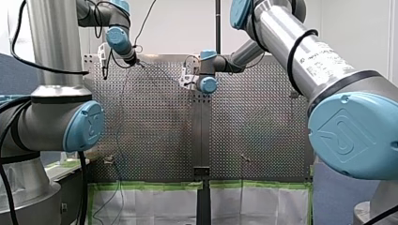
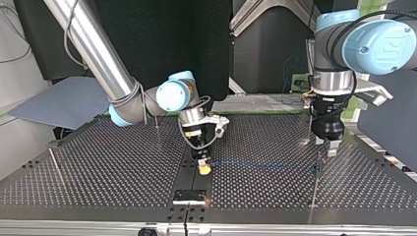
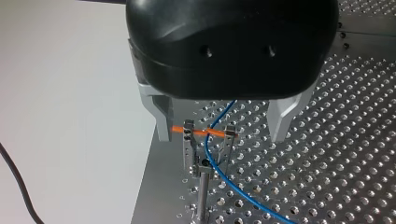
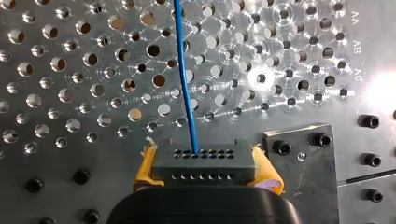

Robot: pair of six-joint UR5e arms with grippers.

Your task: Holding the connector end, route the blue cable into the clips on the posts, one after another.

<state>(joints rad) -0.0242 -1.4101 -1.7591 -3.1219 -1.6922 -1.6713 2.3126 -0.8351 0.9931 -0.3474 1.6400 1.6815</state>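
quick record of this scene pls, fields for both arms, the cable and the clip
left end effector: open, straddling the clip on a post
right end effector: shut on the connector, yellow pads
blue cable: leaves the connector, crosses the table, passes between the clip's prongs
orange band: across the clip's top
cable seated in clip: cannot tell

perforated table [image 4: 70, 70]: metal, rows of holes | bolted plate [image 4: 303, 163]: flat on it, just beside right gripper [image 4: 208, 168] | post [image 3: 201, 196]: upright on it, under left gripper [image 3: 219, 128], between its fingers
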